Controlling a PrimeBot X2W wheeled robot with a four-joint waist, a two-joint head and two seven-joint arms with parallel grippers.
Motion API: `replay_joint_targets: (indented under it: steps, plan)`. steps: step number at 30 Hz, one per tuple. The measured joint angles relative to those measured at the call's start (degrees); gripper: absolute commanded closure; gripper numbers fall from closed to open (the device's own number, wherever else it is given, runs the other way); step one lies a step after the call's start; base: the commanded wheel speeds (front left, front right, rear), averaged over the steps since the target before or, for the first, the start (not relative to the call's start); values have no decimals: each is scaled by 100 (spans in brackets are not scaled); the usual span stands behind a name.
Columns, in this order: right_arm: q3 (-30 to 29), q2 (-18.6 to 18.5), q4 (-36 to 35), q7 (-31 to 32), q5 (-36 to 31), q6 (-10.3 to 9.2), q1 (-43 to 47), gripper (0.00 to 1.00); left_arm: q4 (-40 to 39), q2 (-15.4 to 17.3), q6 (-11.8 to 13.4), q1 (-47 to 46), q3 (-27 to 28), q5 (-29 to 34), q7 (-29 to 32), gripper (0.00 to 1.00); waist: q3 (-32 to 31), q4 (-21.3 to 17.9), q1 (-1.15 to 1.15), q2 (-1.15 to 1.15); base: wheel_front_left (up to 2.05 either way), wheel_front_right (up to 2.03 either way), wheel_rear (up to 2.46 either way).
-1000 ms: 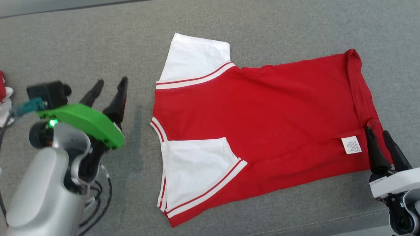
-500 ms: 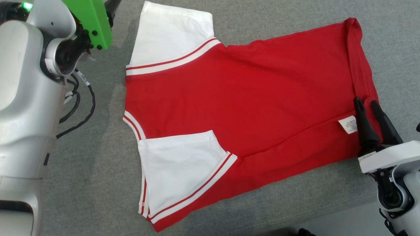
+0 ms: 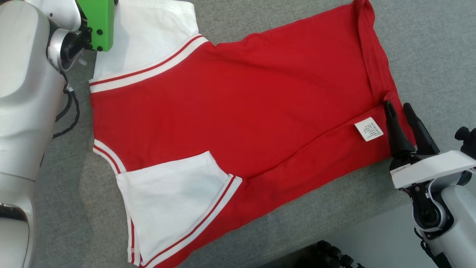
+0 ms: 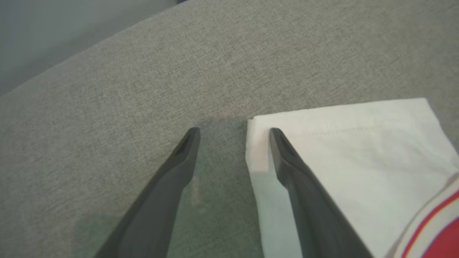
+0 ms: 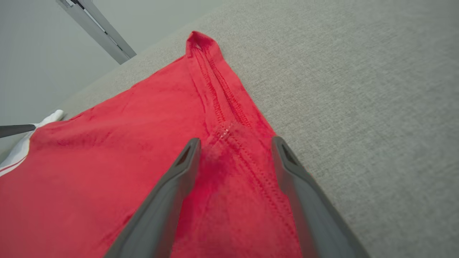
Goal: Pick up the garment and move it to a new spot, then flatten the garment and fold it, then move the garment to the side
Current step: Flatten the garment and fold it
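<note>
Red garment [image 3: 241, 104] flat mid-frame. Left gripper [image 4: 233, 132] jaws released, straddling white sleeve [image 4: 340, 143] corner upper left; right gripper [image 3: 398, 105] jaws released over hem [image 5: 229, 118], right.

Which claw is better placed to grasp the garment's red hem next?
Right, probably. The right claw stands open astride the hem; the left claw is open at the white sleeve corner, far from it.

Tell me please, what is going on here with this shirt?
A red fabric shirt with white sleeves lies spread out on a grey woven surface. The robot's left gripper is poised at the corner of one white sleeve, and the right gripper at the red hem. Both sets of jaws stand open; nothing is held.
</note>
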Motion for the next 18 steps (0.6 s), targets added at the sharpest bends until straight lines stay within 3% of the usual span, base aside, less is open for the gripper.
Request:
replay_joint_targets:
  steps: [5,6,8,9,18]
  plan:
    - [3,49,30,0,0,0,-4,0,220,1,-68,-120,-83,58,-2,0,64,-122,0,0,0,0,0]
    - [3,57,33,0,0,0,-7,0,258,3,-71,-146,-105,73,2,21,70,-136,0,0,0,0,0]
    - [4,66,38,0,0,-1,-17,0,327,3,-102,-172,-122,70,26,90,71,-152,0,0,0,0,0]
    - [5,63,40,0,0,0,-29,0,356,0,-118,-177,-129,62,33,100,66,-153,0,0,0,0,0]
    - [194,-325,62,0,27,0,-431,0,426,-113,-225,-161,-143,-199,-133,100,-76,-74,-1,0,0,0,0]
